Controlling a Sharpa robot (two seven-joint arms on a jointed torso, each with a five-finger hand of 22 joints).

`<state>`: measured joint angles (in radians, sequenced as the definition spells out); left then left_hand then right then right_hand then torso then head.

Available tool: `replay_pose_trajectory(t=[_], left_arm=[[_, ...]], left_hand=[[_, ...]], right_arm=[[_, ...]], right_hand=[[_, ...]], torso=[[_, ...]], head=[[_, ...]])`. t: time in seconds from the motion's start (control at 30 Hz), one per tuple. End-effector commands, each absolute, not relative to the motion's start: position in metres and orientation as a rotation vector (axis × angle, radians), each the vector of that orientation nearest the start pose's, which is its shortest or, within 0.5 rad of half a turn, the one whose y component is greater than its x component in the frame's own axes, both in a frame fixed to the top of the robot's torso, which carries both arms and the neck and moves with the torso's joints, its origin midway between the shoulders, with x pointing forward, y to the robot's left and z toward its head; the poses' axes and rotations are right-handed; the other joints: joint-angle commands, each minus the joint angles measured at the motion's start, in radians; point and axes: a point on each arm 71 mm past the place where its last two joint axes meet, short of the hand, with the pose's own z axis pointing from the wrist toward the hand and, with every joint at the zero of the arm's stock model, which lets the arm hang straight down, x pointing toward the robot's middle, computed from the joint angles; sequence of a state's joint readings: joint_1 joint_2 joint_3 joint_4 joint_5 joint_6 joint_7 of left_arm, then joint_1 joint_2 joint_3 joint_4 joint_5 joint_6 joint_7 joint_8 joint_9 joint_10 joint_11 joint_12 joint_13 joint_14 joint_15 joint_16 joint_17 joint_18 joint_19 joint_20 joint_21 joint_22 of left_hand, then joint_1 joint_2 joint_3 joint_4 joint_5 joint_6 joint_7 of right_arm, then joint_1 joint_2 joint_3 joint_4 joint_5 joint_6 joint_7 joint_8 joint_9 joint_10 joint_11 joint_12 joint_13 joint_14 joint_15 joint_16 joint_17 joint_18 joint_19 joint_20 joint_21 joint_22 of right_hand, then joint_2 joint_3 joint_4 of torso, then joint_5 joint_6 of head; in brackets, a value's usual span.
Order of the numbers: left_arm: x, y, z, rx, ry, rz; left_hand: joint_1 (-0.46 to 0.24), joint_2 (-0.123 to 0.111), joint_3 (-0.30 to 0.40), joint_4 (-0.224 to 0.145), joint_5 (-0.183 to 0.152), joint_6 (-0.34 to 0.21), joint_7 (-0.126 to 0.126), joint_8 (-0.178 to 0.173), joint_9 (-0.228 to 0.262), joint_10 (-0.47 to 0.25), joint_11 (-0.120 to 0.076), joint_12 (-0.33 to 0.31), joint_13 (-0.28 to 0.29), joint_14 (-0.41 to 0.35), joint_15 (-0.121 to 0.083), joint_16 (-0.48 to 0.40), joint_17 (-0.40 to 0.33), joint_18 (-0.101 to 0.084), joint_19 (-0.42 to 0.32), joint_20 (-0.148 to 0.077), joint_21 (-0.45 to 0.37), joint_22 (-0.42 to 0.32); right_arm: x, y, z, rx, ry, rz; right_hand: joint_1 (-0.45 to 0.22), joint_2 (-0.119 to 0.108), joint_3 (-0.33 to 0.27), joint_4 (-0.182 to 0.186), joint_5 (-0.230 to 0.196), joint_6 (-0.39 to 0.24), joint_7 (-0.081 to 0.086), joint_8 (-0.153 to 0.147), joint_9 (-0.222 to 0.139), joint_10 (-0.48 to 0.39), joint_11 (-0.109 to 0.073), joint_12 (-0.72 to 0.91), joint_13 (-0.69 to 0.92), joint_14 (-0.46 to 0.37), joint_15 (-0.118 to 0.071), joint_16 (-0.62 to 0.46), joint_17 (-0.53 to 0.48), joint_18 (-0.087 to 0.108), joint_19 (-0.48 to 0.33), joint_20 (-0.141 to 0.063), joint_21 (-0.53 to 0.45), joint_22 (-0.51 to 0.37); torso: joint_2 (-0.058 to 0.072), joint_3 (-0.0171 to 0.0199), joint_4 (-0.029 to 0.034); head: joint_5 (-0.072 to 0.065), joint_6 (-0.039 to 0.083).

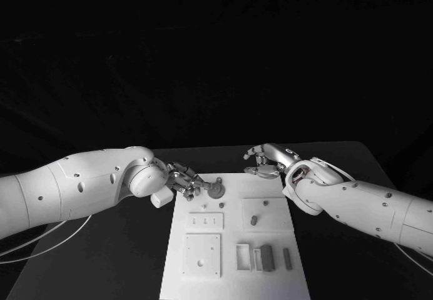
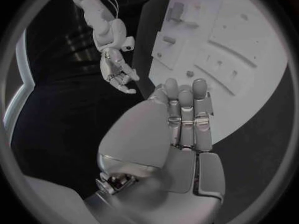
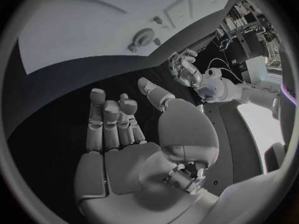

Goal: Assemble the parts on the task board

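- The task board (image 1: 233,240) is lying in the middle of the black surface (image 1: 108,262), and you are working at its far end, where a round part (image 1: 216,189) is sitting with a small peg (image 1: 222,204) just beside it on the near side.
- Your left hand (image 1: 185,181) is hovering at the board's far left corner, its fingers (image 2: 182,115) lying close together and reaching toward the round part; I cannot tell whether they are touching it or holding anything.
- Your right hand (image 1: 266,161) is hanging just off the board's far right corner, over the surface, with its fingers (image 3: 109,122) loosely apart and nothing in them.
- I judge you are at an early step, lining up on the round part; next you are needing a clean pinch on it, or on the peg, before moving it to its seat.
- Toward the near end of the board, the recessed plates are lying in the left column (image 1: 202,253), two small parts are standing on the square plate on the right, and several upright pieces (image 1: 263,257) are waiting in the slot area nearest you.
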<state>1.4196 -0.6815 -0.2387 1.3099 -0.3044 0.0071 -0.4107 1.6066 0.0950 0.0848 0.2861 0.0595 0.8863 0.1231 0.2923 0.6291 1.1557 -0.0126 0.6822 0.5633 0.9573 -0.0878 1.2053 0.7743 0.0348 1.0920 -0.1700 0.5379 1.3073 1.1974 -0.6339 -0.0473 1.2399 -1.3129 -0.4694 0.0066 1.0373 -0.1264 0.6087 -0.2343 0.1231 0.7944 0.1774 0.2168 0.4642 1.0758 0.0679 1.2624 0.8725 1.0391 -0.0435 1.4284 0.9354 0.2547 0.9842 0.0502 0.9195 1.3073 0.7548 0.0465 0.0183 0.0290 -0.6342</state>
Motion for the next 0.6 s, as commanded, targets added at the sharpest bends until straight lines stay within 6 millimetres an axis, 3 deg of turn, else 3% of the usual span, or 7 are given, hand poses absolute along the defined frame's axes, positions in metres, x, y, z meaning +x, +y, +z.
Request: replay_pose_trajectory(t=[0.03,0.13,0.33,0.4,0.43,0.47,0.6], left_arm=[[0.516,0.194,-0.201,-0.653,2.433,-0.634],[0.514,0.193,-0.201,-0.646,2.447,-0.604],[0.51,0.192,-0.201,-0.652,2.43,-0.569],[0.509,0.191,-0.201,-0.645,2.428,-0.555],[0.507,0.19,-0.201,-0.626,2.428,-0.534],[0.506,0.19,-0.202,-0.603,2.433,-0.519],[0.502,0.184,-0.205,-0.55,2.468,-0.505]], left_hand=[[-0.014,-0.017,0.03,-0.003,0.059,0.176,-0.041,0.007,0.003,0.014,-0.006,0.0,-0.001,0.013,-0.004,0.008,-0.002,0.022,0.0,-0.013,0.007,0.022],[-0.044,-0.051,0.077,-0.005,0.155,0.194,-0.047,0.007,0.004,0.032,-0.012,0.003,0.0,0.025,-0.011,0.021,-0.001,0.02,0.003,-0.019,0.019,0.024],[-0.121,-0.082,0.14,-0.05,0.259,0.217,-0.059,0.015,0.015,0.056,-0.026,0.018,0.013,0.045,-0.028,0.05,0.005,0.02,0.015,-0.034,0.059,0.025],[-0.313,-0.099,0.259,-0.206,0.314,0.22,-0.06,0.019,0.026,0.062,-0.032,0.027,0.024,0.058,-0.041,0.07,0.005,0.012,0.016,-0.044,0.101,0.023],[-0.576,-0.087,0.411,-0.458,0.33,0.234,-0.075,0.027,0.035,0.075,-0.024,0.035,0.03,0.072,-0.043,0.082,0.0,0.005,0.028,-0.051,0.133,0.024],[-0.68,-0.046,0.499,-0.542,0.335,0.248,-0.069,0.033,0.036,0.088,-0.04,0.04,0.03,0.082,-0.049,0.082,-0.007,0.008,0.044,-0.057,0.141,0.019],[-0.812,-0.063,0.644,-0.577,0.424,0.28,-0.088,0.066,0.047,0.123,-0.056,0.067,0.038,0.122,-0.073,0.106,-0.011,0.013,0.093,-0.078,0.175,0.021]], right_arm=[[0.539,-0.187,-0.191,0.046,1.524,0.726],[0.543,-0.194,-0.189,0.059,1.526,0.707],[0.551,-0.208,-0.189,0.083,1.528,0.666],[0.553,-0.212,-0.189,0.088,1.526,0.655],[0.554,-0.214,-0.189,0.091,1.531,0.651],[0.555,-0.215,-0.19,0.094,1.539,0.649],[0.557,-0.216,-0.191,0.111,1.549,0.651]], right_hand=[[0.008,-0.003,0.002,0.006,0.003,0.007,0.001,0.003,-0.002,-0.007,-0.004,-0.007,-0.001,0.0,0.003,-0.004,-0.001,0.007,-0.005,0.0,-0.004,0.005],[0.007,-0.003,0.001,0.007,0.004,0.01,0.0,0.005,-0.001,-0.008,-0.004,-0.007,-0.002,-0.001,0.003,-0.004,-0.002,0.007,-0.006,0.0,-0.005,0.005],[0.008,-0.003,0.001,0.008,0.005,0.012,0.0,0.007,-0.001,-0.01,-0.005,-0.008,-0.004,-0.003,0.002,-0.006,-0.003,0.007,-0.009,0.001,-0.007,0.005],[0.008,-0.003,0.001,0.007,0.005,0.013,-0.001,0.007,-0.002,-0.01,-0.005,-0.009,-0.005,-0.004,0.002,-0.006,-0.003,0.007,-0.01,0.002,-0.007,0.005],[0.009,-0.003,0.001,0.007,0.005,0.013,-0.001,0.007,-0.002,-0.011,-0.005,-0.009,-0.005,-0.004,0.002,-0.006,-0.003,0.007,-0.01,0.002,-0.007,0.005],[0.009,-0.003,0.0,0.007,0.005,0.013,-0.001,0.007,-0.002,-0.011,-0.005,-0.009,-0.005,-0.005,0.002,-0.007,-0.003,0.007,-0.011,0.002,-0.007,0.005],[0.009,-0.002,0.0,0.007,0.006,0.014,-0.001,0.008,-0.002,-0.011,-0.005,-0.009,-0.006,-0.005,0.002,-0.007,-0.003,0.007,-0.011,0.002,-0.008,0.005]], torso=[[0.0,-0.0001,-0.0001],[0.0,-0.0007,0.0007],[-0.002,-0.0017,0.003],[-0.001,-0.0022,0.0033],[-0.001,-0.0021,0.0032],[-0.001,-0.0022,0.0032],[-0.001,-0.0013,0.0019]], head=[[0.0,-0.006],[0.006,-0.011],[0.003,-0.021],[0.004,-0.024],[0.004,-0.025],[0.003,-0.026],[0.008,-0.03]])
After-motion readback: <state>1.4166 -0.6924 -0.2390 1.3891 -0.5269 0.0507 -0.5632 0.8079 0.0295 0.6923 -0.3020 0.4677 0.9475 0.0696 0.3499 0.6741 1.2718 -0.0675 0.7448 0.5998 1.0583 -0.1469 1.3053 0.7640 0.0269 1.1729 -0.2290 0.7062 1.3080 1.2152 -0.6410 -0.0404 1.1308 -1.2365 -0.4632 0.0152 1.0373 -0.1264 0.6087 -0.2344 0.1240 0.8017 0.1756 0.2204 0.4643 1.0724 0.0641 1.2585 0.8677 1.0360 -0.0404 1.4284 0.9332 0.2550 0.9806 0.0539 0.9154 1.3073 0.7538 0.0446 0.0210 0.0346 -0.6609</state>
